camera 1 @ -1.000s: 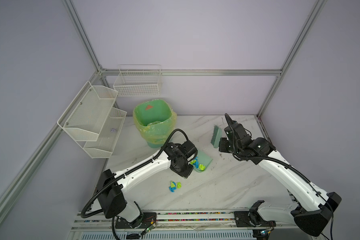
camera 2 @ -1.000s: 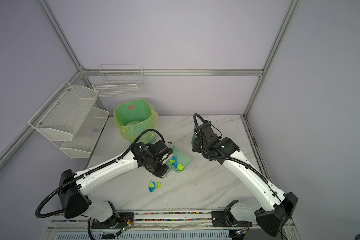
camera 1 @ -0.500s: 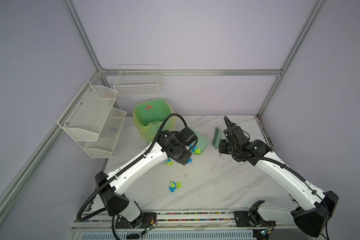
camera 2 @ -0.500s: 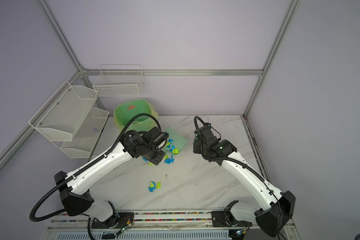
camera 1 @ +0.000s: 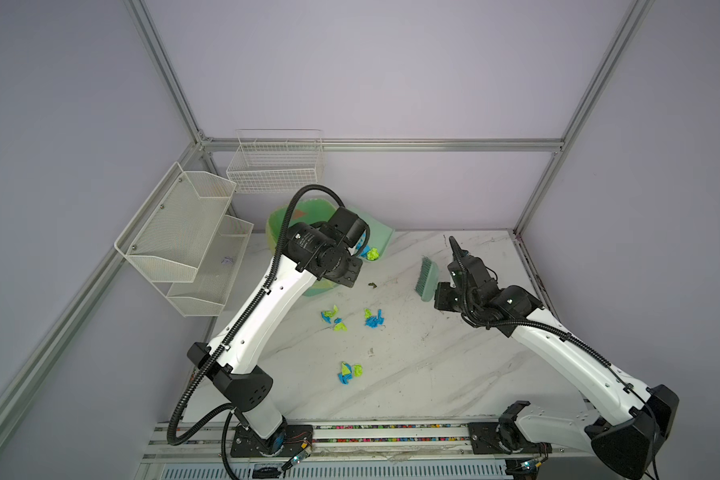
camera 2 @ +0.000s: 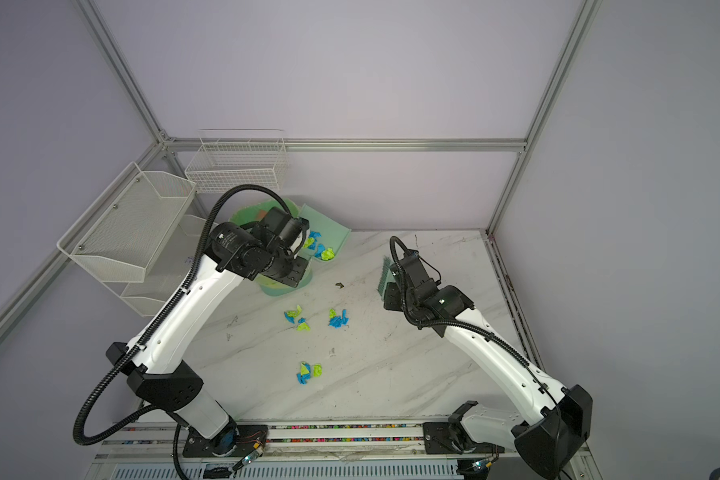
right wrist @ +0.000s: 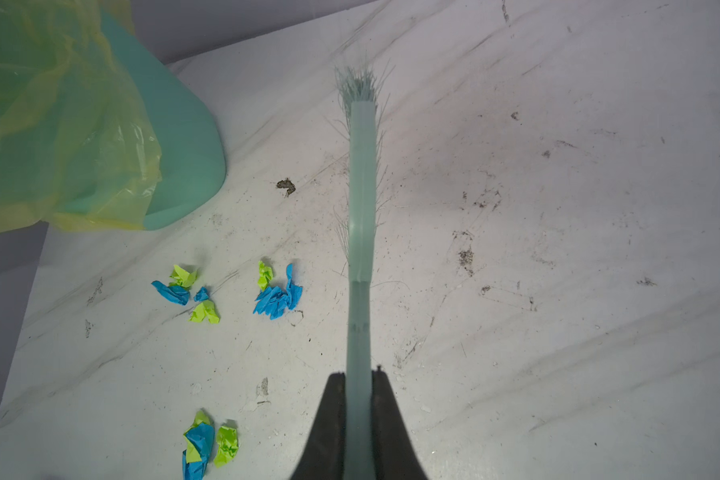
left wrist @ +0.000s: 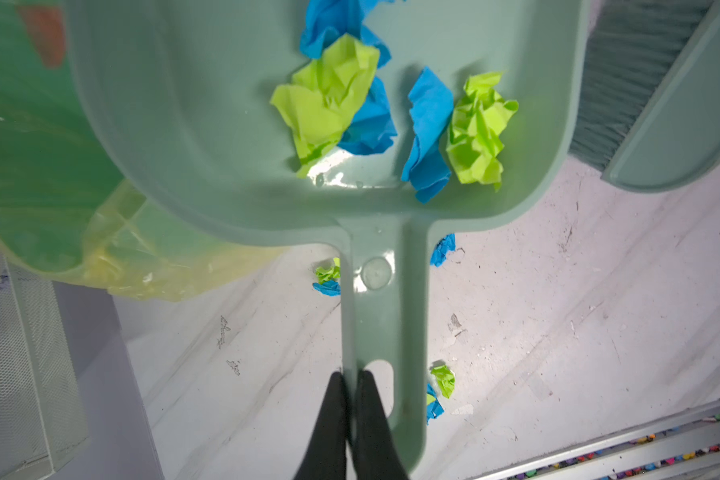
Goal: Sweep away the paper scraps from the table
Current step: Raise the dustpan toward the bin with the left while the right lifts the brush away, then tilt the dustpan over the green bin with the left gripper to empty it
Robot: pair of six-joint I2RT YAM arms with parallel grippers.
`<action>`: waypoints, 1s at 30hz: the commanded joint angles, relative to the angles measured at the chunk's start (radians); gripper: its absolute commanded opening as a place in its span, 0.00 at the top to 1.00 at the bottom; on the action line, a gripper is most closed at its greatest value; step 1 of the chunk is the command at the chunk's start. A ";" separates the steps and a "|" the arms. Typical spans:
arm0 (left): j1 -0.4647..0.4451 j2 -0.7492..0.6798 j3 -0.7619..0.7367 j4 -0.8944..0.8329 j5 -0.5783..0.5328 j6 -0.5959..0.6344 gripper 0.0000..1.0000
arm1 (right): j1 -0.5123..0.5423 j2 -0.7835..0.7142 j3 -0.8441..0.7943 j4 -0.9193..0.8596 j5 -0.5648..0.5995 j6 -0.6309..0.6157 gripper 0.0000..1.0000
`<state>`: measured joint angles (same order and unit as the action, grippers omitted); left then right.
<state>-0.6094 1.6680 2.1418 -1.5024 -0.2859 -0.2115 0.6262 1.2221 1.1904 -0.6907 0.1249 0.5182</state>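
Your right gripper [right wrist: 358, 376] is clamped on the brush [right wrist: 362, 187] handle and your left gripper [left wrist: 351, 376] on the handle of the raised, part-loaded dustpan [left wrist: 208, 124] — the loose paper scraps [camera 1: 374, 319] lie on the desk [camera 1: 454, 374] between both grippers, on the brush's bristle side, but tip the pan into the bin first.

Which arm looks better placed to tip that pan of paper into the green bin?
Left. The left gripper holds the dustpan by its handle, paper scraps inside, beside the bin. The right gripper holds only the brush, farther away.
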 commanded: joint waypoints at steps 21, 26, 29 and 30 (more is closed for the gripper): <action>0.266 0.119 0.116 0.059 -0.642 0.227 1.00 | -0.006 -0.010 -0.030 0.071 -0.046 -0.044 1.00; 0.259 0.135 0.010 0.175 -0.897 0.326 1.00 | -0.006 -0.023 -0.043 0.079 -0.045 -0.047 1.00; 0.253 0.151 -0.004 0.206 -0.948 0.350 1.00 | -0.006 -0.027 -0.041 0.084 -0.047 -0.049 1.00; 0.251 0.154 -0.018 0.225 -0.960 0.366 1.00 | -0.006 -0.027 -0.042 0.086 -0.049 -0.049 1.00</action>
<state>-0.3481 1.8359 2.1628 -1.3697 -1.0908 0.0956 0.6262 1.2224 1.1515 -0.6380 0.0704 0.4828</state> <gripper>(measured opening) 0.049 0.108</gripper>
